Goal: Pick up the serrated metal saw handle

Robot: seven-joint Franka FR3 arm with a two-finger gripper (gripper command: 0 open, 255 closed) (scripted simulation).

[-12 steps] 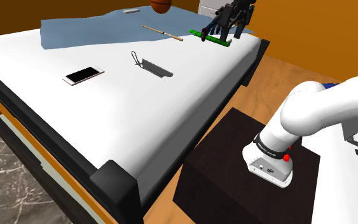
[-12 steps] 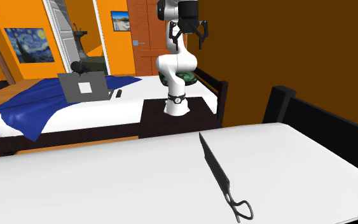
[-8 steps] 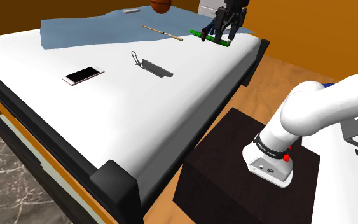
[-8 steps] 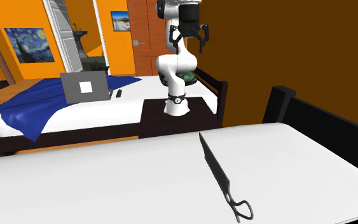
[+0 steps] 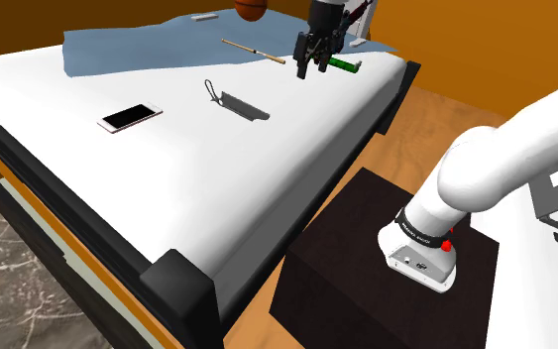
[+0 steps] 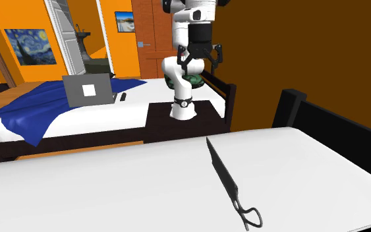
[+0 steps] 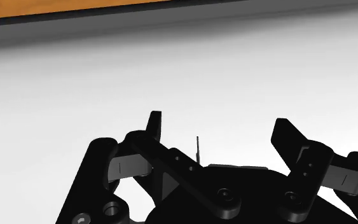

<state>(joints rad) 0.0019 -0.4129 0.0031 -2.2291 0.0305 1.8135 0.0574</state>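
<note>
Bedroom. Orange walls (image 6: 108, 46); night-sky painting (image 6: 27, 46), ten o'clock in second exterior view. White bed (image 5: 267, 178), dark frame. Wooden floor (image 5: 445, 114), two o'clock in shoulder view.

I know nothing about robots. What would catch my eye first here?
The big white arm rises from its dark stand and reaches over a white bed, its black gripper open above the far end. Mid-bed lies a thin dark saw, with a phone a little apart.

No legible text or labels
</note>
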